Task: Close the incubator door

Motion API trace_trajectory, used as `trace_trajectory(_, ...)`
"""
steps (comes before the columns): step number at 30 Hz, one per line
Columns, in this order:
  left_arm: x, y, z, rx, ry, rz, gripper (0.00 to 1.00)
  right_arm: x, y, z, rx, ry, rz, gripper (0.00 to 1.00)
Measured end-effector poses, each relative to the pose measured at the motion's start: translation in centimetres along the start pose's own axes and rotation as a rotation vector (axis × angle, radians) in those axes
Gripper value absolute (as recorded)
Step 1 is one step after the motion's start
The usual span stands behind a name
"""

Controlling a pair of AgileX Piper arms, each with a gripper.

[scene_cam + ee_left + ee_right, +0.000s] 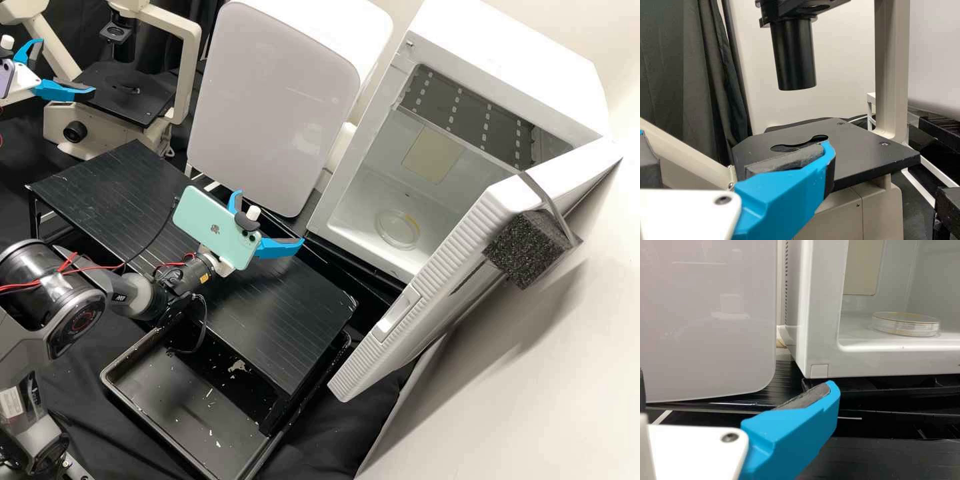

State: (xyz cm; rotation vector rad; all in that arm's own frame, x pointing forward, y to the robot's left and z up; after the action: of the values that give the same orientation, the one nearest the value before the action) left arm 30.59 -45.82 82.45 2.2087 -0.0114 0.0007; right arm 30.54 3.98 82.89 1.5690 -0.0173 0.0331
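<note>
With both hands spread and empty, the right gripper [272,217] is nearer than the left gripper [67,65] to the swung-open incubator door [437,263], which stands apart on its right, ribbed free edge facing it.

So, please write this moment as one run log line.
White ribbed incubator door: open | clear round dish: inside white incubator | right blue hand: open, empty, off door | left blue hand: open, near beige microscope
</note>
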Motion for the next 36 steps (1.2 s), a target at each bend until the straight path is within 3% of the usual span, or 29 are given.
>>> trace_trajectory(10, 0.0, 0.0, 0.0, 0.0, 0.0, 0.0, 1.0, -1.3, 0.7, 0.9, -0.005, -0.019, 0.029, 1.0)
trace_trajectory(18, 0.0, 0.0, 0.0, 0.0, 0.0, 0.0, 1.0, -5.5, 3.2, 2.0, 0.0, -0.028, 0.18, 1.0)
trace_trajectory(24, 0.0, 0.0, 0.0, 0.0, 0.0, 0.0, 1.0, -9.3, 5.5, 1.7, -0.088, -0.068, 0.416, 1.0)
trace_trajectory(28, 0.0, 0.0, 0.0, 0.0, 0.0, 0.0, 1.0, -11.6, 7.0, 2.0, -0.16, -0.196, 0.567, 1.0)
trace_trajectory(32, 0.0, 0.0, 0.0, 0.0, 0.0, 0.0, 1.0, -12.7, 7.8, 2.4, -0.229, -0.309, 0.636, 1.0)
trace_trajectory(36, 0.0, 0.0, 0.0, 0.0, 0.0, 0.0, 1.0, -13.4, 8.3, 2.8, -0.273, -0.405, 0.675, 1.0)
